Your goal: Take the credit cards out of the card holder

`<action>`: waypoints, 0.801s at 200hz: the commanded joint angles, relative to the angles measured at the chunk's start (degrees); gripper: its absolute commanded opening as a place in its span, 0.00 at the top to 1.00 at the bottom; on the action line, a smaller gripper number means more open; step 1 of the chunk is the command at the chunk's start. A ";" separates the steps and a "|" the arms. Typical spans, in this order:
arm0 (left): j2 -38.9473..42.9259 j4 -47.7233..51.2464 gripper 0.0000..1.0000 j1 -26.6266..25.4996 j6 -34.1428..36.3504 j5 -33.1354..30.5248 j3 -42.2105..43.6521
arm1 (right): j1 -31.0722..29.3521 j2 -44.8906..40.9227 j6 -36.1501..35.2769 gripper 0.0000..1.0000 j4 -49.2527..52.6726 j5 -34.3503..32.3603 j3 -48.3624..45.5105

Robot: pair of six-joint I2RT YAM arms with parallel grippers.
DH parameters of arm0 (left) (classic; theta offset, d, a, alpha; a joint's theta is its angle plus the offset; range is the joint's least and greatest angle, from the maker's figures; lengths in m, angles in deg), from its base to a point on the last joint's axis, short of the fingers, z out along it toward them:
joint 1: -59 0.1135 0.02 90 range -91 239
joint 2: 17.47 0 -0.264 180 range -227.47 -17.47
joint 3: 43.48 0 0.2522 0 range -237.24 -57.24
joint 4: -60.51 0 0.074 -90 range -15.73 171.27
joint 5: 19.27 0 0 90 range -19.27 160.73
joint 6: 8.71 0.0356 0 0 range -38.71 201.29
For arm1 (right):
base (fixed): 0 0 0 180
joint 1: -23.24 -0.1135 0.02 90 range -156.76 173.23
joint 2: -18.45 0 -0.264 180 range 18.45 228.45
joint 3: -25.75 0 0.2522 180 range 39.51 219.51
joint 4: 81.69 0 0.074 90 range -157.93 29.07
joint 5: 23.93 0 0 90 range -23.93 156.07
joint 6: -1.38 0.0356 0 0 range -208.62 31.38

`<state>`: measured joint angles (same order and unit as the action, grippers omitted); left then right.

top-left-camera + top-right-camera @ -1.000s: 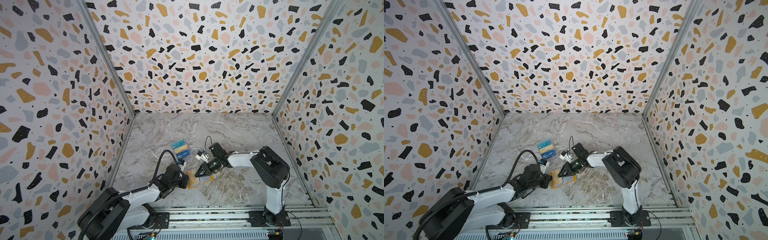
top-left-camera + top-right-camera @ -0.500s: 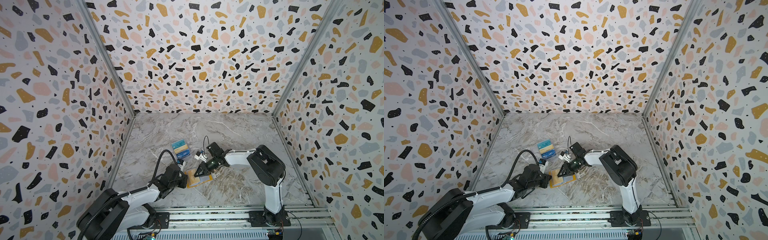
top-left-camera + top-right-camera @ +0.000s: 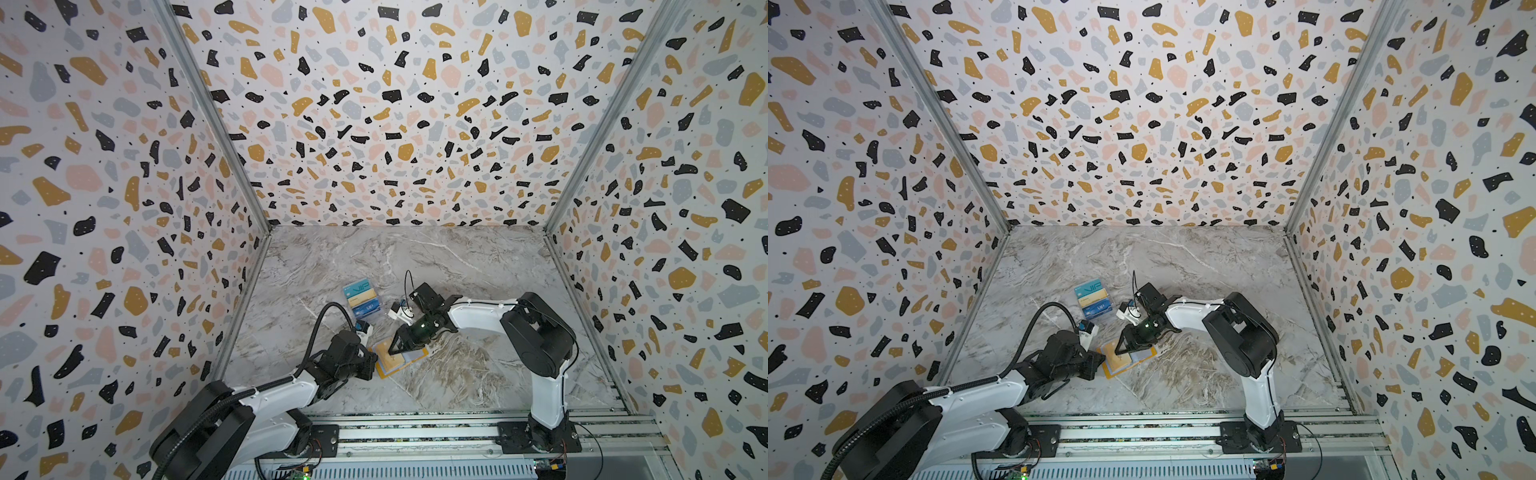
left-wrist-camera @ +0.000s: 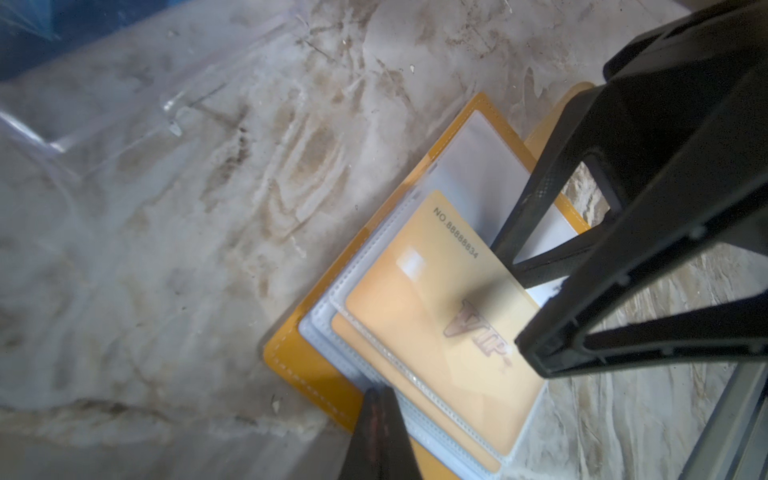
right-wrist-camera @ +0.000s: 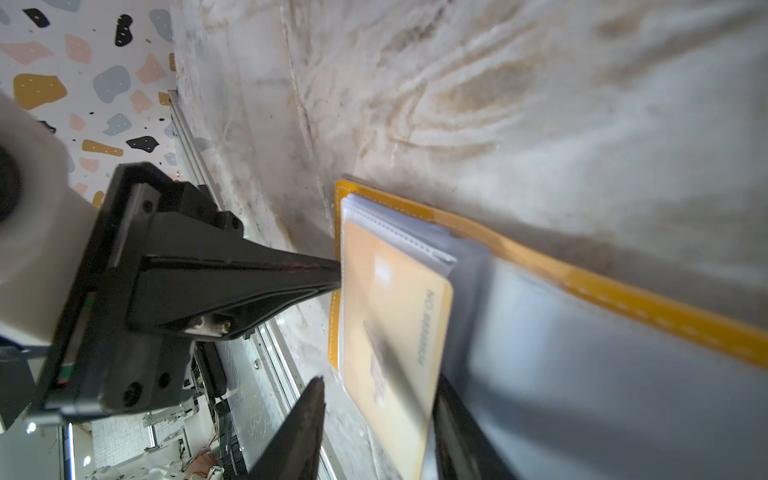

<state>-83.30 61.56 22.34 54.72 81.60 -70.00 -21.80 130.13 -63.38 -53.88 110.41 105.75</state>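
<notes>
The credit cards [image 3: 362, 298] are lying together in a clear plastic tray on the table [image 3: 478, 266], near the yellow card holder [image 4: 299, 374]. One more, a gold card [image 4: 436, 316], is sticking out of its clear pocket. The right gripper [image 5: 379, 382] is hanging open around it. The left gripper [image 4: 376, 419] is shut tight, touching the holder's edge.

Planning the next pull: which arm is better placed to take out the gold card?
Right: the right gripper stands open around the gold card; the left gripper, shut, pins the card holder.
</notes>
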 commanded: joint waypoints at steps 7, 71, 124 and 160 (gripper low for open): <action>0.39 1.55 1.00 -0.41 0.29 1.52 1.24 | -0.30 -3.43 -0.38 0.54 4.74 -4.73 0.45; 0.04 1.64 1.00 -0.40 0.27 1.35 1.15 | 0.64 -4.45 -2.18 0.68 4.40 1.19 -1.52; -0.78 1.83 1.00 -0.42 0.29 1.25 0.89 | 1.55 -4.45 -1.55 0.73 0.09 7.19 -3.65; -1.28 1.86 1.00 -0.36 0.29 1.29 0.80 | 2.35 -4.09 -0.13 0.75 -3.87 10.41 -4.99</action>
<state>-83.43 61.47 22.18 54.70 82.41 -69.89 -19.99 128.27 -64.30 -54.39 116.70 101.75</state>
